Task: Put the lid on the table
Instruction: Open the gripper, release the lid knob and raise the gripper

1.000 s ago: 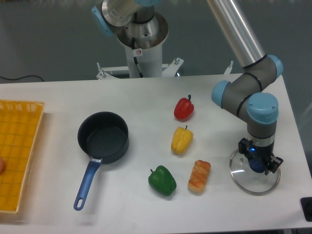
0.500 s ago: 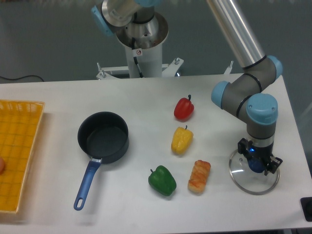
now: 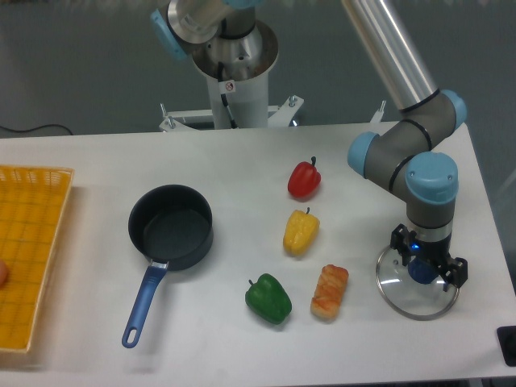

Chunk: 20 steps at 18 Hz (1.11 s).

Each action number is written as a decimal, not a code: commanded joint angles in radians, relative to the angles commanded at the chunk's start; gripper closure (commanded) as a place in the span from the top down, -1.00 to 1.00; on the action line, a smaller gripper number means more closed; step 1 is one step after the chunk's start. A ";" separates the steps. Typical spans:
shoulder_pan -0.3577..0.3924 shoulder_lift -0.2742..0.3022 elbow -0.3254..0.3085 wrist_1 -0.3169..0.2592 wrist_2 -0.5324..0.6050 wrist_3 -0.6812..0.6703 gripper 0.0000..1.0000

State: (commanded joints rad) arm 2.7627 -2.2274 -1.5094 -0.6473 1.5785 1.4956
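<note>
White desk (image 3: 242,169) carries all items. Yellow mesh tray (image 3: 28,258) at left edge. Dark blue saucepan (image 3: 170,226) left of centre, uncovered. Glass lid (image 3: 417,282) lies near the desk's front right corner, apparently flat on it. End effector (image 3: 426,268) directly over the blue knob, fingers flanking it; grip on knob cannot be confirmed.
</note>
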 joint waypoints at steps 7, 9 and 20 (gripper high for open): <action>-0.034 0.126 -0.110 -0.008 0.000 0.000 1.00; -0.051 0.153 -0.149 -0.009 0.003 -0.003 1.00; -0.138 0.301 -0.184 -0.281 0.006 -0.011 1.00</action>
State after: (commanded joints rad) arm 2.6248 -1.9268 -1.6935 -0.9279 1.5846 1.4849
